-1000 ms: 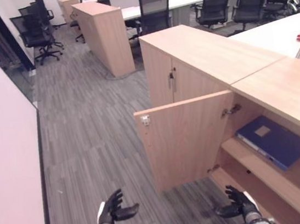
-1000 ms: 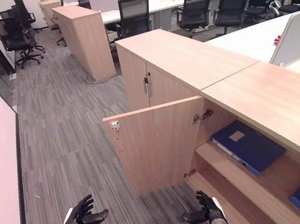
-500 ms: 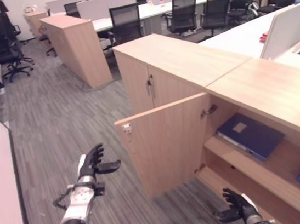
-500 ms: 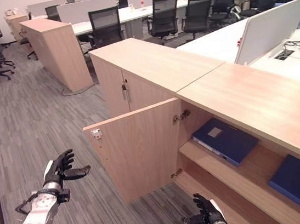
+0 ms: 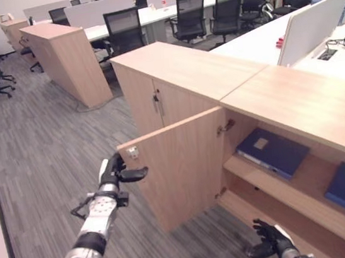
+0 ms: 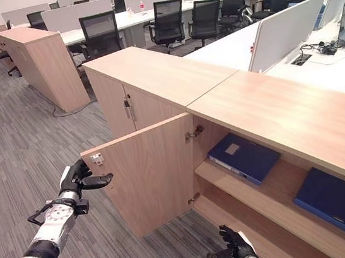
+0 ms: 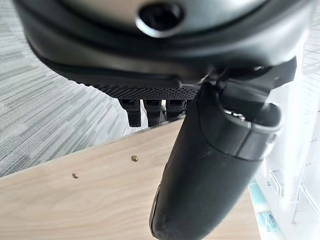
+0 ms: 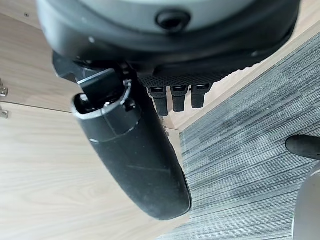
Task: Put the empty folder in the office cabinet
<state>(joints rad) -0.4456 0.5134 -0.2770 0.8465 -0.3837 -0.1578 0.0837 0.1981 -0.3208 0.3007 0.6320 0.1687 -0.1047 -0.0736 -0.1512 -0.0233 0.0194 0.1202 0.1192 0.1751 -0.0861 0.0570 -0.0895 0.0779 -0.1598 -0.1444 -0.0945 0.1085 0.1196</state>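
My left hand [image 5: 116, 172] is at the free edge of the open cabinet door [image 5: 184, 165], fingers loosely spread, gripping nothing. My right hand [image 6: 235, 253] hangs low, relaxed. The blue folder [image 6: 243, 157] already lies on the shelf [image 6: 276, 188]; I judge only closing remains.

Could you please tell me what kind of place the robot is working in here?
Most likely an open-plan office: rows of mesh office chairs at long white desks, grey carpet, and wooden cabinets, one open with blue folders inside.
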